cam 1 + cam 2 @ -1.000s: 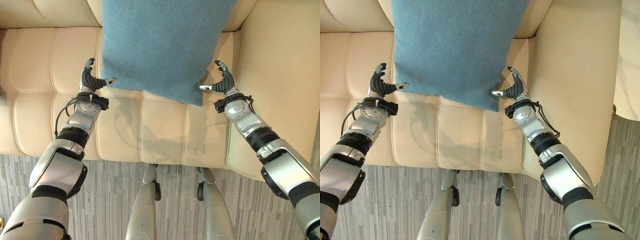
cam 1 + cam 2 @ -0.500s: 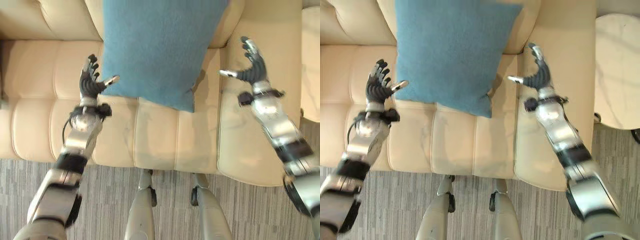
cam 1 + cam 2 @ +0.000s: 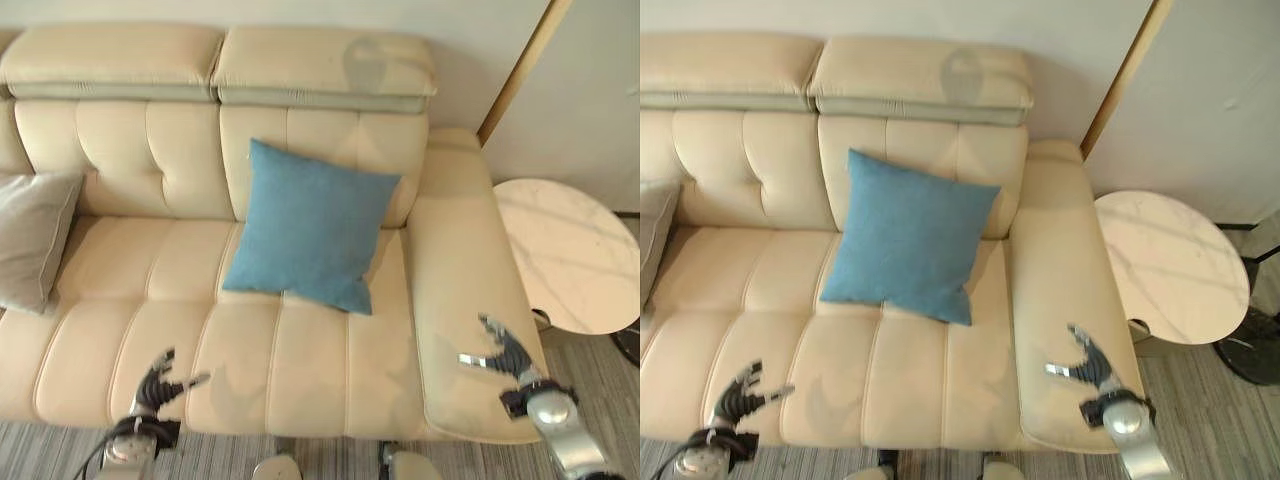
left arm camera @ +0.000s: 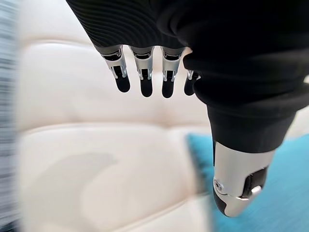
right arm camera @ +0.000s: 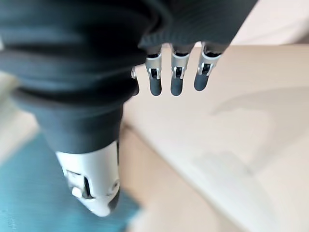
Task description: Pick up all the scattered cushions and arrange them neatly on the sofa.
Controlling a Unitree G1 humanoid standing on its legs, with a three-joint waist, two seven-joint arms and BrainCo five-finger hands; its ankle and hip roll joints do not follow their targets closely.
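I have backed both arms away from the blue cushion [image 3: 309, 226], and the head camera now takes in far more of the sofa [image 3: 120, 290]. A second ago my fingers flanked the cushion's lower corners; now it stands well beyond my fingertips, propped against the backrest with nothing touching it. My left hand [image 3: 157, 385] hangs over the front edge of the seat, fingers released and spread, holding nothing. My right hand [image 3: 503, 355] hovers over the armrest, equally slack and empty. A grey cushion [image 3: 32, 238] leans at the sofa's far left end, well apart from my left fingers. A round marble side table [image 3: 570, 258] sits beyond my right fingers. I judge the blue cushion placed; next I must look for any cushions off the sofa.
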